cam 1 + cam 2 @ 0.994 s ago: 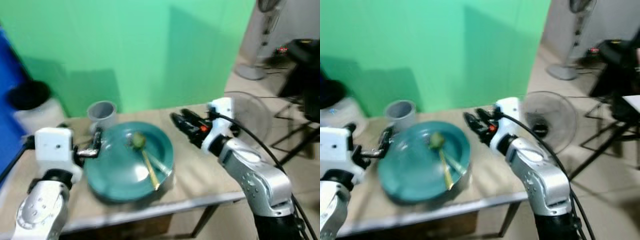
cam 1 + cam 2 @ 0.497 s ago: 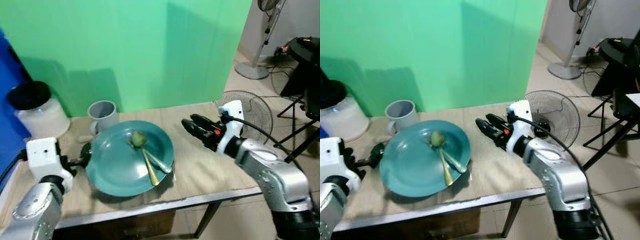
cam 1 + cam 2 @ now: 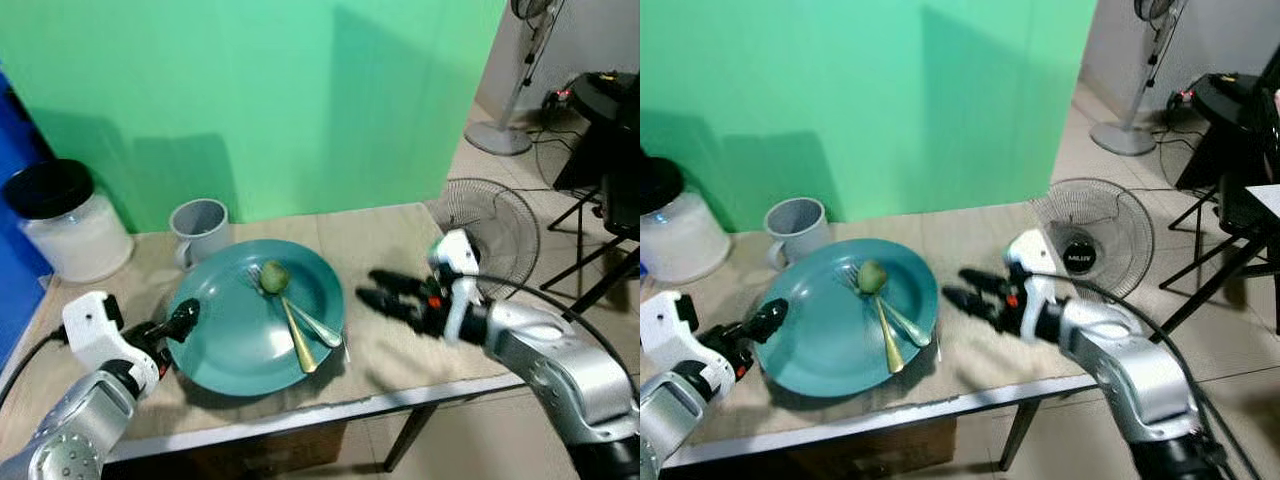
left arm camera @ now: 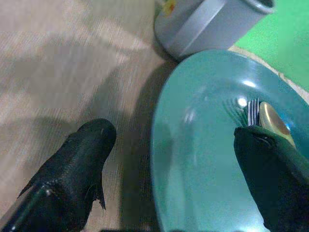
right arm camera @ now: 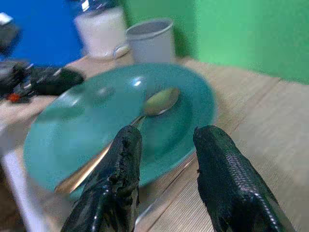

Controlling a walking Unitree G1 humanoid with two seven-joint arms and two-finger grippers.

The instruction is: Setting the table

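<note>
On the tabletop [image 3: 390, 345], mid-front: teal plate [image 3: 225, 345] with spoon [image 3: 297, 337] and fork [image 3: 312, 322] | grey mug [image 3: 198, 222] just behind plate, white jar [image 3: 68, 222] at back-left corner | left gripper [image 4: 174, 159] spread, straddling plate's left rim | right gripper [image 3: 375, 287] spread, just right of plate

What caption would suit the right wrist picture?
Open right gripper facing a teal plate holding a spoon, grey mug behind.

left end effector [image 4: 169, 169] fingers spread; right end effector [image 5: 166, 145] fingers parted
</note>
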